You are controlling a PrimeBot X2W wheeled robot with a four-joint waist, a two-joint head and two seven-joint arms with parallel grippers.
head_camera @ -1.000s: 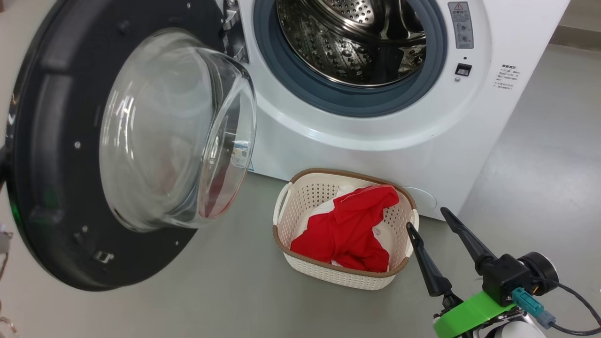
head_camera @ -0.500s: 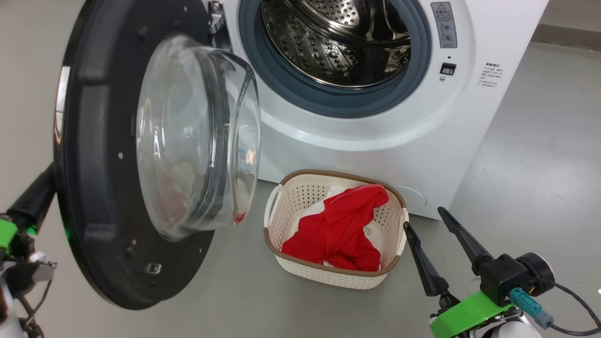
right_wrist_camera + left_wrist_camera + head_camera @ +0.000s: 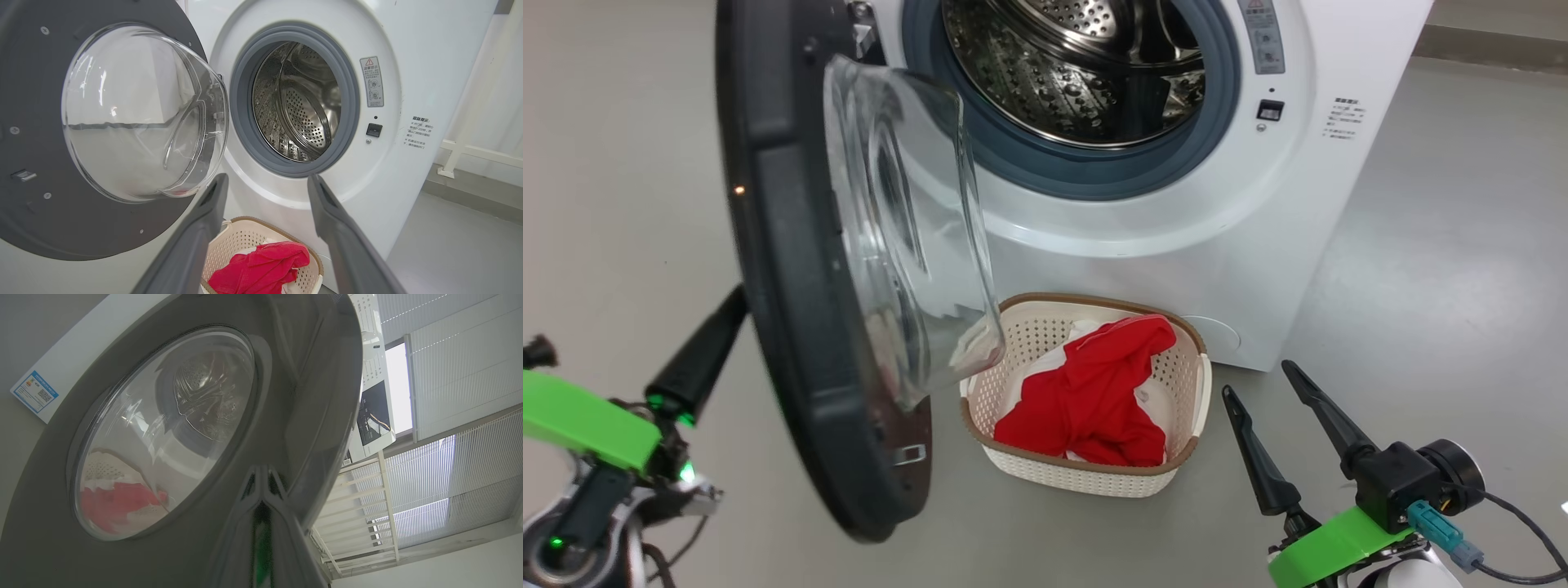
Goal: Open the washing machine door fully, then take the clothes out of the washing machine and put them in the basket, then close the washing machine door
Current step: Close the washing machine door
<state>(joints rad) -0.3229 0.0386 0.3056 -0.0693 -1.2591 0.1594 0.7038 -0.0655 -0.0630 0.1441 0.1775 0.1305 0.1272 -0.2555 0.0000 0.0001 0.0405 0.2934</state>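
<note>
Head view, 8 o'clock: left gripper (image 3: 731, 314) comes up from a green bracket, its fingers closed together and holding nothing. Their tips reach the back of the washing machine door (image 3: 784, 245). In the left wrist view the closed fingers (image 3: 261, 522) meet their own reflection on the door's glossy outer face, at 4 o'clock of the round window. 9 to 10 o'clock: the door stands part open, nearly edge-on to the head camera. It is hinged at its top right, and the clear glass bowl (image 3: 907, 229) bulges toward the machine. 12 to 1 o'clock: washing machine (image 3: 1176, 245), white, with a grey rubber ring (image 3: 1013, 163) around the opening. Steel drum (image 3: 1078, 73) is perforated; no clothes are visible in the part that shows. A small blue label (image 3: 34, 392) sits on the machine's lower corner in the left wrist view. 6 o'clock: basket (image 3: 1086, 482) on the grey floor (image 3: 1421, 286), just in front of the machine's base and below the opening. Its left rim lies behind the glass bowl's lower edge. Inside it a red garment (image 3: 1094, 392) lies over white cloth (image 3: 1039, 367). 4 to 5 o'clock: right gripper (image 3: 1258, 380), fingers spread wide apart with nothing between them, is near the basket's right side and not touching it. In the right wrist view its fingers frame the opening's lower edge and the basket.
</note>
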